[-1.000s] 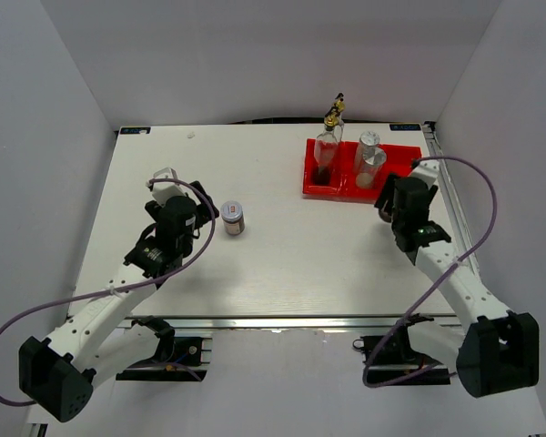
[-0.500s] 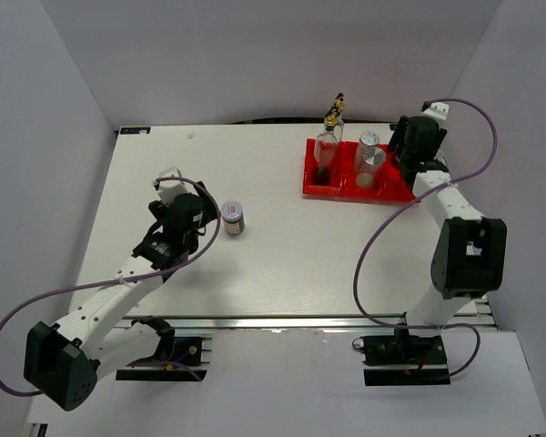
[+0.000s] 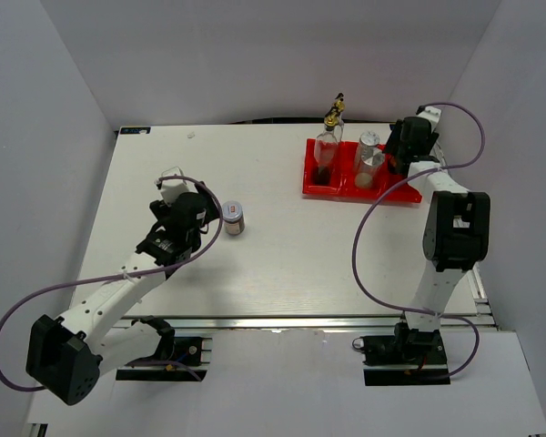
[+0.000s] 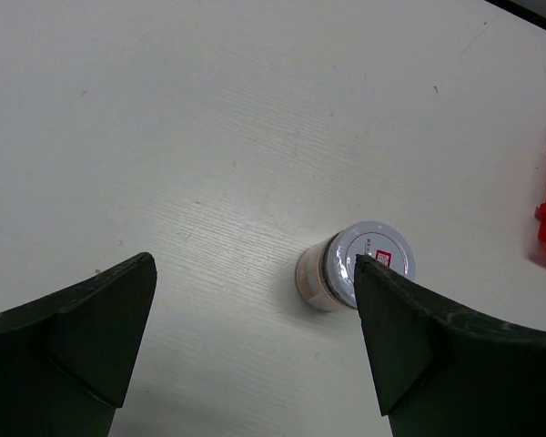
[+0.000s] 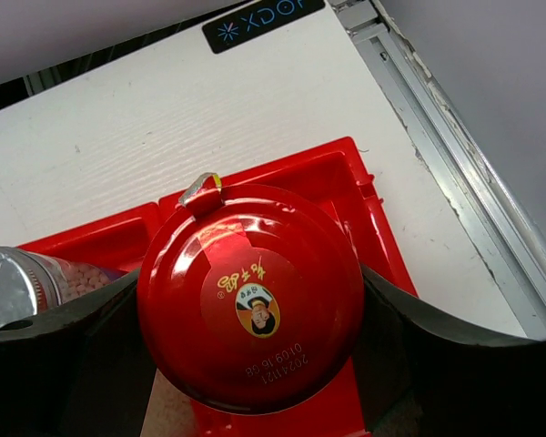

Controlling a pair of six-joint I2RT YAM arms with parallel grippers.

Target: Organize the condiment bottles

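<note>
My right gripper is shut on the red-lidded dark jar and holds it over the right compartment of the red tray. In the top view this gripper hides the jar. Two tall glass bottles with gold pourers stand at the tray's left end. Two silver-capped shakers stand in its middle compartment. The silver-lidded jar stands alone on the table. My left gripper is open, and the jar sits just beyond its right fingertip.
The red tray sits at the back right, close to the table's right rail. One shaker's cap shows to the left of the held jar. The white table has walls on three sides.
My right arm swung from the tray's near right corner to the back, over the tray's right compartment. My left gripper edged closer to the silver-lidded jar.
</note>
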